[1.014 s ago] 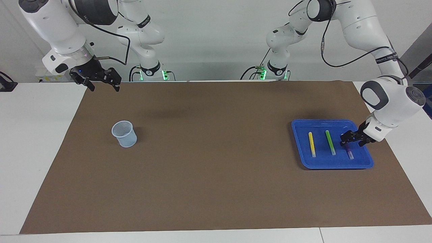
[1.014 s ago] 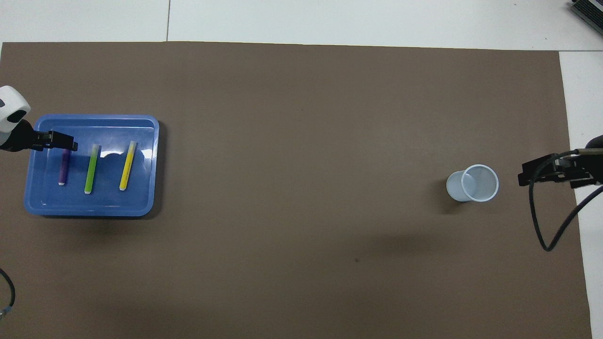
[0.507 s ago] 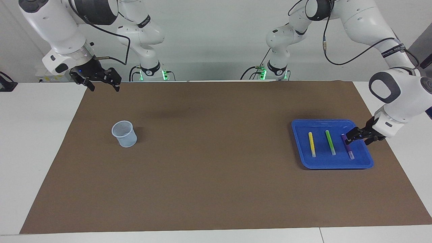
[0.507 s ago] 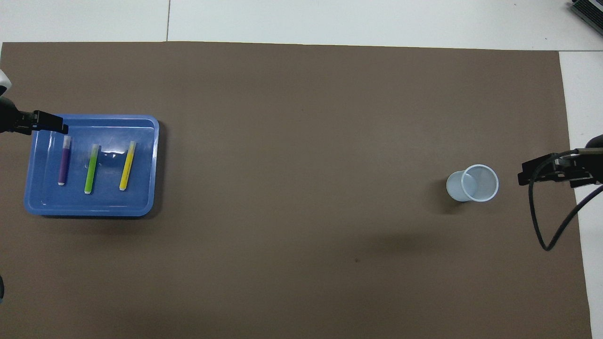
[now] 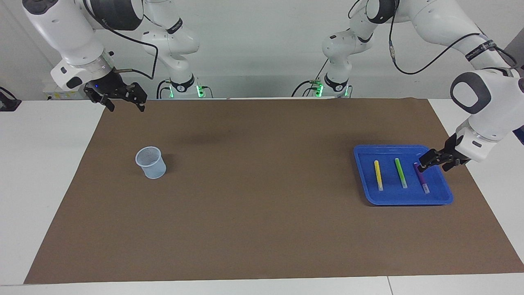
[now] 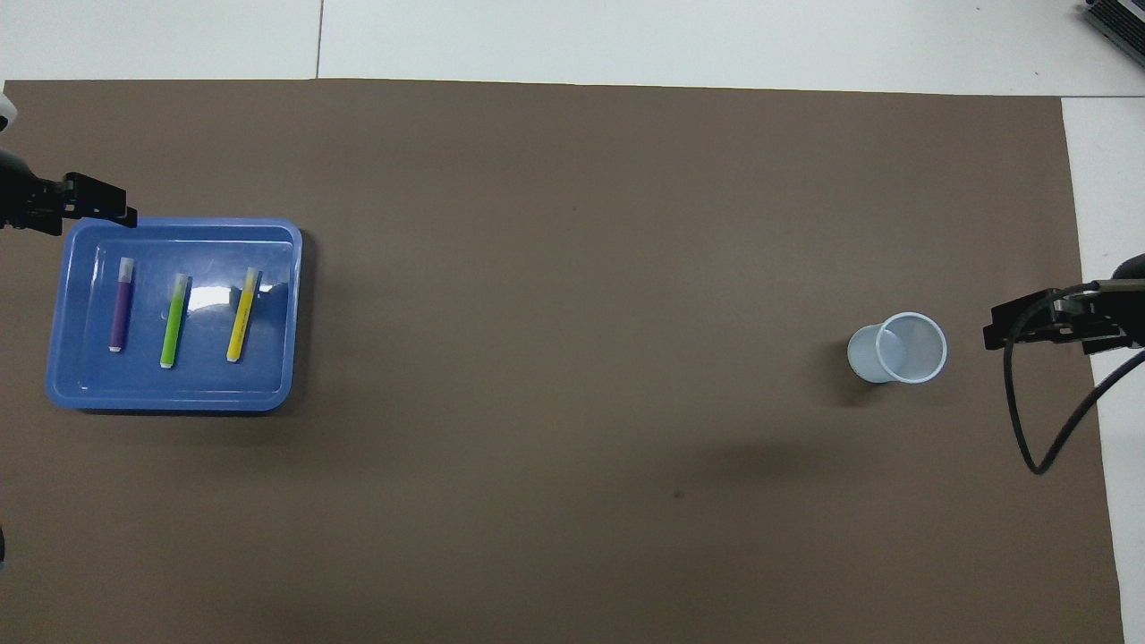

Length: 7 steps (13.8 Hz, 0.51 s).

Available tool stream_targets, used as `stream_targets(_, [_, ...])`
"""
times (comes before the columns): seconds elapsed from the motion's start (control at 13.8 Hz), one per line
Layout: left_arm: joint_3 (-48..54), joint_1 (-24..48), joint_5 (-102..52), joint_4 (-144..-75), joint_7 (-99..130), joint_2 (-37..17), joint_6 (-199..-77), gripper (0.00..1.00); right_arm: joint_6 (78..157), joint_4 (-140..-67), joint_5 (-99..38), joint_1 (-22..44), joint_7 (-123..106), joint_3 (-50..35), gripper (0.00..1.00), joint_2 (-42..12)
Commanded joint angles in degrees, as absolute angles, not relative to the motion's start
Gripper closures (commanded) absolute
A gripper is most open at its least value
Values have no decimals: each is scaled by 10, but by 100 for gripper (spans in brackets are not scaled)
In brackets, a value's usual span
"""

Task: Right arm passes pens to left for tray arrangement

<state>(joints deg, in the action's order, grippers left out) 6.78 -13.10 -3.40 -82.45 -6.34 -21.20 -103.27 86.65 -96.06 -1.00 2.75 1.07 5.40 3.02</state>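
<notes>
**Pens (image 5: 400,173) lay in the blue tray (image 5: 405,200), both grippers empty**

Clock directions below are read on the facing view, with 12 o'clock toward the robots.

At about 10 o'clock of the brown mat (image 5: 262,213), the right gripper (image 5: 127,105) hung in the air over the mat's corner. Its blue wrist light was on. Its two fingers stood apart and nothing was between them. This arm waited.

A small pale-blue cup (image 5: 151,164) stood upright on the mat at about 9 o'clock, toward the right arm's end. It was well apart from the tray. From above, no pen showed inside it.

The blue tray was at about 3 o'clock of the mat, toward the left arm's end of the white table (image 5: 41,184). All three pens lay flat inside it, side by side and not touching. Each one ran roughly from 12 to 6 o'clock, with its whitish end at 6 o'clock. The yellow pen (image 5: 378,175) came first, the green pen (image 5: 400,173) lay in the middle, and the purple pen (image 5: 423,179) lay nearest to the left arm's end.

The left gripper (image 5: 432,166) hung over the tray's rim at about 4 o'clock of the tray, near the 6 o'clock end of the purple pen. Its fingers were spread apart and held nothing.
</notes>
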Motion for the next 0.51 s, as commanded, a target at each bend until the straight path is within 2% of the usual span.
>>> stream_targets(0.0, [58, -100, -35, -781, -9, -208, -971, 0, 873, -958, -18, 28, 12, 56, 0, 26])
stream_targets(0.43, [60, -94, -32, -765, 3, -155, -900, 0, 872, -958, -18, 27, 11, 56, 0, 26])
